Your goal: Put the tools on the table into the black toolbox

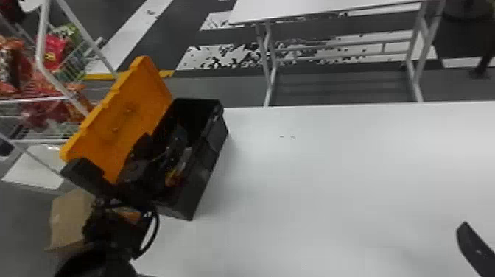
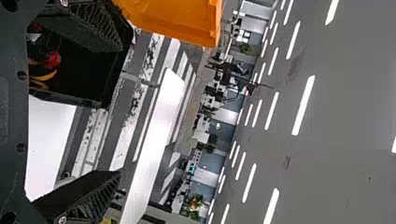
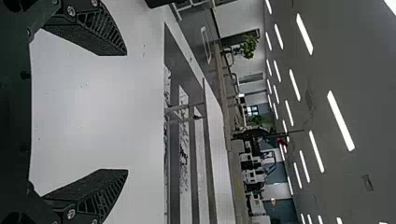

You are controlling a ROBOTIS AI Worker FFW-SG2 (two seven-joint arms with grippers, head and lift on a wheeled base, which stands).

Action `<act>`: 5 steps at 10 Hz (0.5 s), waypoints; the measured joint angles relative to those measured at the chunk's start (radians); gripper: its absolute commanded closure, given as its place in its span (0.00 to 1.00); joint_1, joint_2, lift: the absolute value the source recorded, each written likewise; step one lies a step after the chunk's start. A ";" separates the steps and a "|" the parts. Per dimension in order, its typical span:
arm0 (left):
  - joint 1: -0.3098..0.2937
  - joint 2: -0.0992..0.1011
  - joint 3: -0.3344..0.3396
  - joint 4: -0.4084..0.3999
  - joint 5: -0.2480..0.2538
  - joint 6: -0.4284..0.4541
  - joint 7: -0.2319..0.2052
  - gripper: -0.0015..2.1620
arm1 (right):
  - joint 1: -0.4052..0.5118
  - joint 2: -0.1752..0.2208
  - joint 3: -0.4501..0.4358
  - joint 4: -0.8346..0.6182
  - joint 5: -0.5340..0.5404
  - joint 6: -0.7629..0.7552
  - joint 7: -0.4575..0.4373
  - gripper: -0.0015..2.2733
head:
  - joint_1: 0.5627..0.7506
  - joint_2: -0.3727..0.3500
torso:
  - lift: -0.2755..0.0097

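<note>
Tools point(image 1: 174, 176), one partly yellow, are held inside the black toolbox point(image 1: 206, 176), set at the left of the white desk point(image 1: 331, 173) with its orange lid point(image 1: 121, 110) opened. Over the box's near part the left hand point(image 1: 106, 154) is seen, spread wide and empty; at the desk's near right, the right hand point(image 1: 475, 246) is likewise widely parted, nothing gripped.

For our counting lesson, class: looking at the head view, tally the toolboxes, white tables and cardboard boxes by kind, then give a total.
Toolbox: 1
Near table and far table: 2
Cardboard box: 1
Total: 4
</note>
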 measured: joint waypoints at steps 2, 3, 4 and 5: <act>0.087 -0.013 -0.105 -0.001 -0.082 -0.161 0.058 0.02 | 0.020 0.000 0.024 -0.022 0.009 -0.001 -0.113 0.06 | 0.70 0.81 | 0.70; 0.123 -0.015 -0.171 0.002 -0.131 -0.236 0.105 0.02 | 0.034 0.000 0.068 -0.042 0.032 -0.001 -0.202 0.06 | 0.70 0.77 | 0.70; 0.148 -0.016 -0.236 0.014 -0.179 -0.312 0.161 0.03 | 0.043 0.000 0.126 -0.058 0.069 -0.001 -0.287 0.06 | 0.70 0.76 | 0.70; 0.165 -0.016 -0.293 0.039 -0.230 -0.402 0.231 0.03 | 0.046 0.000 0.185 -0.063 0.110 -0.001 -0.368 0.06 | 0.70 0.77 | 0.70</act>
